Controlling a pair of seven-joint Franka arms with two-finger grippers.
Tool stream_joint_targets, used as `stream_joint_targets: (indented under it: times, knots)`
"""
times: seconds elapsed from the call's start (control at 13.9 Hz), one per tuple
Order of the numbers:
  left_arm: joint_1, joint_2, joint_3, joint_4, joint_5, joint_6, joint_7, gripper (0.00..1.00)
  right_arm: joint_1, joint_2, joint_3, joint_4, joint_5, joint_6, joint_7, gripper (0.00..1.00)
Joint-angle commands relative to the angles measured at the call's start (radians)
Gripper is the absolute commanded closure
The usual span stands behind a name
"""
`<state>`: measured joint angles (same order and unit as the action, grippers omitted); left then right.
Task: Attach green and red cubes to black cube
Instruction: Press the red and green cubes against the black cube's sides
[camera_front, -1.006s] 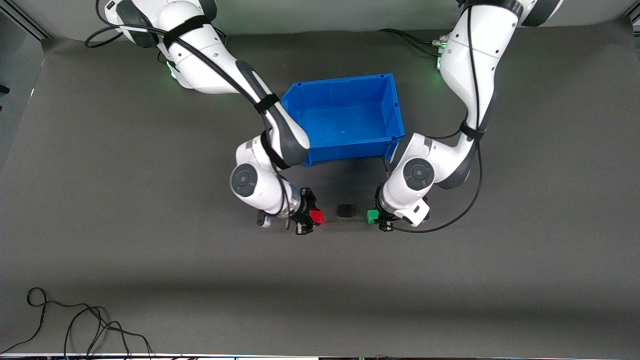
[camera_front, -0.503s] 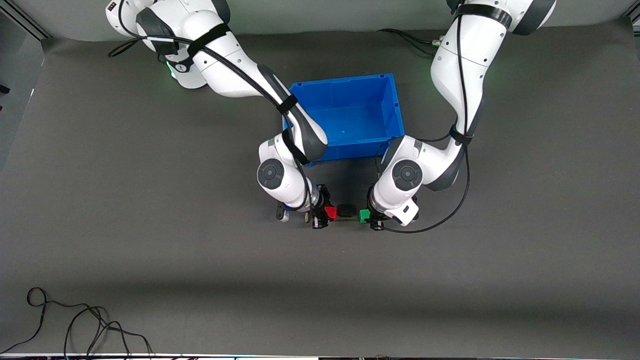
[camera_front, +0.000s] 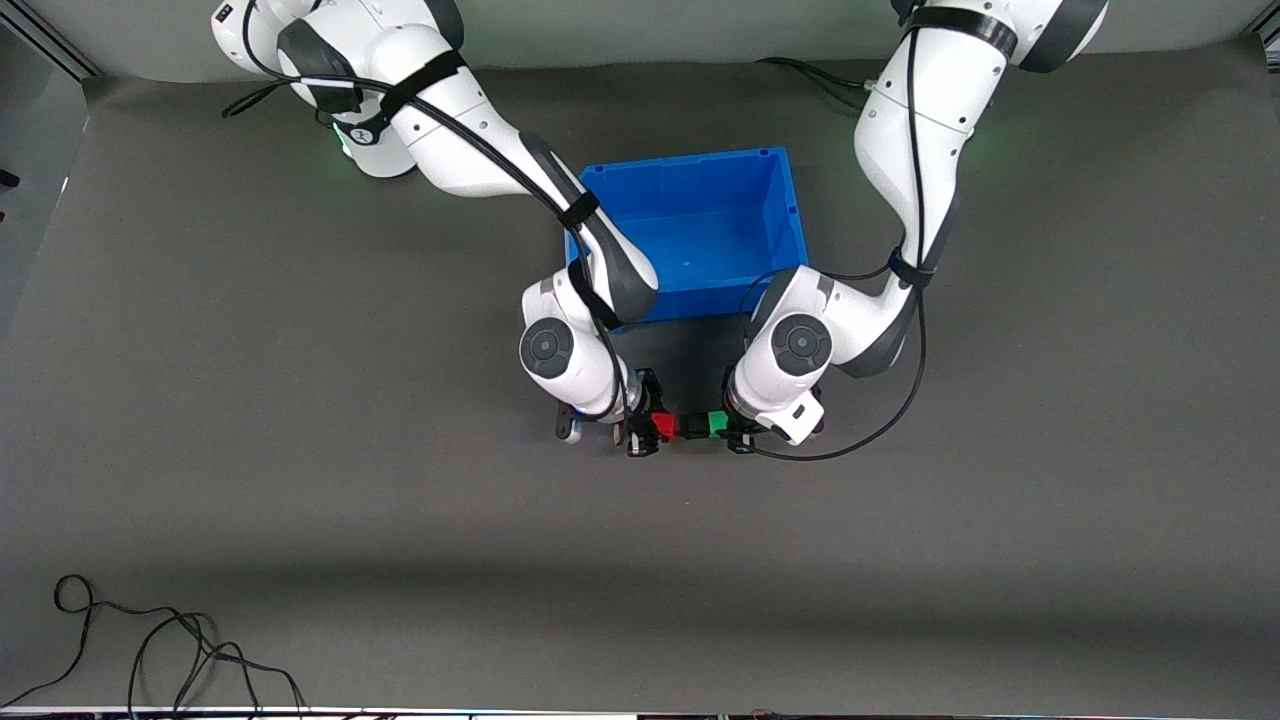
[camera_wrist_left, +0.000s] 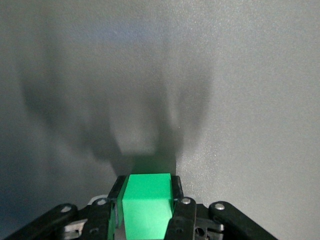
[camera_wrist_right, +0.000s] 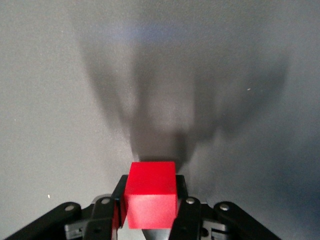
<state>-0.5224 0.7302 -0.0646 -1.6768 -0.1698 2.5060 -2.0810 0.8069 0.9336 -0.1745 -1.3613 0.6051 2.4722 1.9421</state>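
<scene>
The black cube (camera_front: 690, 426) sits on the grey mat, nearer the front camera than the blue bin. My right gripper (camera_front: 650, 428) is shut on the red cube (camera_front: 663, 425) and holds it against the black cube on the side toward the right arm's end. My left gripper (camera_front: 727, 428) is shut on the green cube (camera_front: 717, 423) and holds it against the black cube's side toward the left arm's end. The three cubes form a row. The left wrist view shows the green cube (camera_wrist_left: 147, 205) between its fingers (camera_wrist_left: 176, 187). The right wrist view shows the red cube (camera_wrist_right: 150, 195) between its fingers (camera_wrist_right: 181, 186). The black cube is hidden in both wrist views.
The blue bin (camera_front: 680, 162) stands open and empty, farther from the front camera than the cubes, with both forearms beside it. A black cable (camera_front: 150, 650) lies coiled near the mat's front edge at the right arm's end.
Both grippers have closed in on the black cube from either side. The red cube reached it first, then the green cube closed its gap. The black cube has stayed in place.
</scene>
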Motion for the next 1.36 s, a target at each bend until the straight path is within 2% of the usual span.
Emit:
stream_joint_targets:
  times: [0.0, 0.36, 0.5, 0.57, 0.65, 0.72, 0.79, 1.08, 1.29]
  knots:
    - [-0.011, 0.011, 0.005, 0.017, -0.010, 0.001, -0.022, 1.00, 0.024, 0.031, -0.008, 0.033, 0.010, 0.024, 0.026, 0.88]
    - [-0.017, 0.011, 0.000, 0.022, -0.008, 0.001, -0.022, 1.00, 0.026, 0.047, -0.008, 0.053, 0.010, 0.027, 0.024, 0.88]
    - [-0.022, 0.011, 0.000, 0.022, -0.002, 0.001, -0.016, 1.00, 0.026, 0.051, -0.008, 0.064, 0.010, 0.027, 0.024, 0.84]
    - [-0.022, 0.011, 0.002, 0.023, 0.007, -0.001, -0.016, 0.68, 0.026, 0.051, -0.008, 0.067, 0.009, 0.027, 0.024, 0.79]
    - [-0.031, 0.011, 0.003, 0.023, 0.015, -0.001, -0.021, 0.01, 0.026, 0.051, -0.008, 0.067, 0.009, 0.027, 0.024, 0.58]
    - [-0.047, 0.011, 0.009, 0.022, 0.018, -0.003, -0.042, 0.00, 0.026, 0.051, -0.008, 0.067, 0.010, 0.027, 0.024, 0.16]
    - [-0.047, 0.011, 0.011, 0.022, 0.018, -0.001, -0.059, 0.00, 0.026, 0.051, -0.008, 0.067, 0.010, 0.027, 0.024, 0.00]
    - [-0.033, -0.001, 0.012, 0.025, 0.018, -0.007, -0.050, 0.00, 0.025, 0.041, -0.010, 0.064, 0.005, 0.027, 0.014, 0.00]
    - [-0.025, -0.041, 0.046, 0.022, 0.055, -0.029, -0.047, 0.00, 0.011, 0.012, -0.019, 0.059, -0.031, 0.011, 0.009, 0.00]
